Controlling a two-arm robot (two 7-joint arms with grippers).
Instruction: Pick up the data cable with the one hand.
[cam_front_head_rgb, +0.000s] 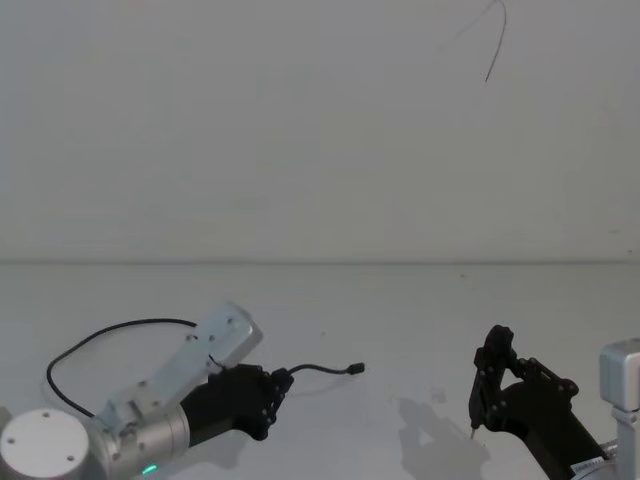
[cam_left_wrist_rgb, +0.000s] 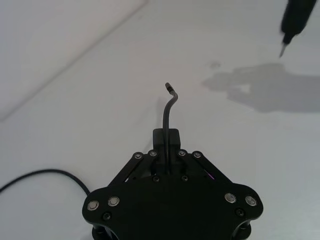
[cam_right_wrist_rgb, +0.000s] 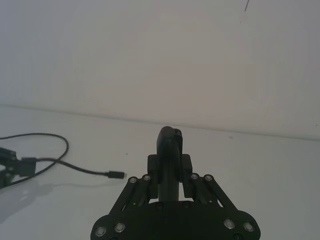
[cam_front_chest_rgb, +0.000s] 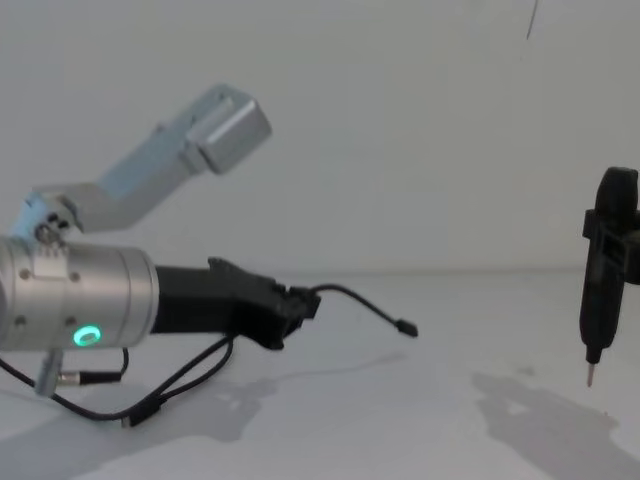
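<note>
Left end effector clamped on data cable near one plug
Light, floppy; short end juts forward in the air, rest trails slack on counter; hold near plug suits, thin jacket may slip. Right end effector parked at right, closed on pen tool

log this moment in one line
left pincer shut on data cable | plug end free | right pincer shut on pen tool

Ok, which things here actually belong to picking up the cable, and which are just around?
Part of the job:
- data cable
- left gripper, shut on the cable near one plug end

Not part of it:
- black pen-shaped tool
- right gripper, holding that tool off to the right
</note>
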